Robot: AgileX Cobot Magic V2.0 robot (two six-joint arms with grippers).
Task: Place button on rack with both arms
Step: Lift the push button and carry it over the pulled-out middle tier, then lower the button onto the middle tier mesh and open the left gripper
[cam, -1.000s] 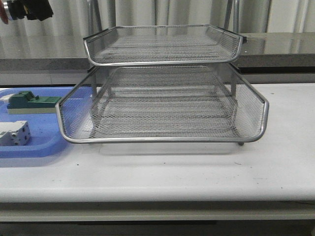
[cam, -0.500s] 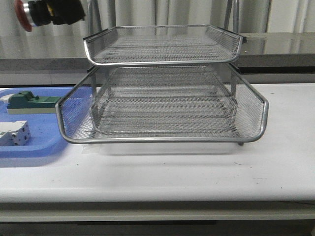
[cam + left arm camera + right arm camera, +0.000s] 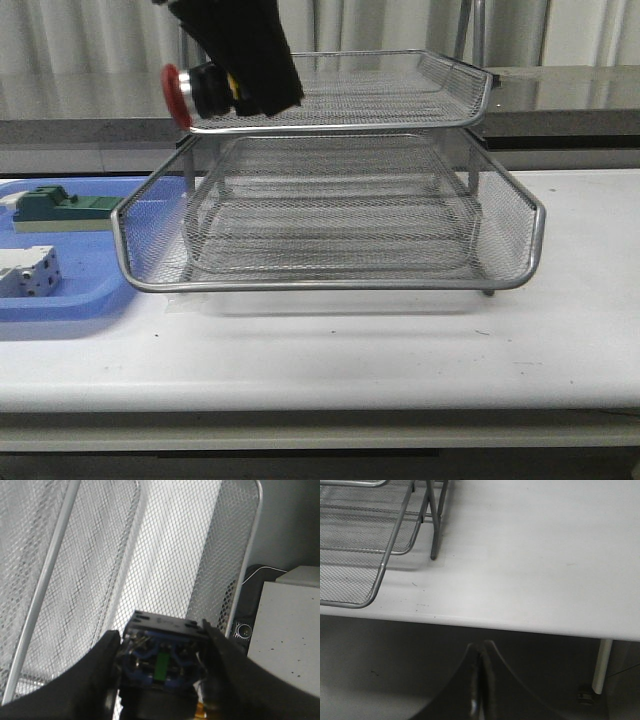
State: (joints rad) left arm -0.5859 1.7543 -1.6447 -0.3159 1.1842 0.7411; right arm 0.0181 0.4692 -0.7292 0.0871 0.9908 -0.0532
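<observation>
My left hand (image 3: 232,85) has swung in from the upper left with the button (image 3: 190,93), now hanging at the rack's (image 3: 330,285) upper tier corner.
I am gripping the button (image 3: 162,662) crosswise between my left fingers (image 3: 97,675), its red head pointing left, above the rack (image 3: 165,555) mesh. My right hand (image 3: 479,680) is sitting with its fingers pressed together, holding nothing, beyond the bench (image 3: 535,555) edge.

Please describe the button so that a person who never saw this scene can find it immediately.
Start at the silver wire rack in the table's middle, then look to its upper tier's left front corner. There the left gripper holds the button; its red mushroom head sets it apart.
</observation>
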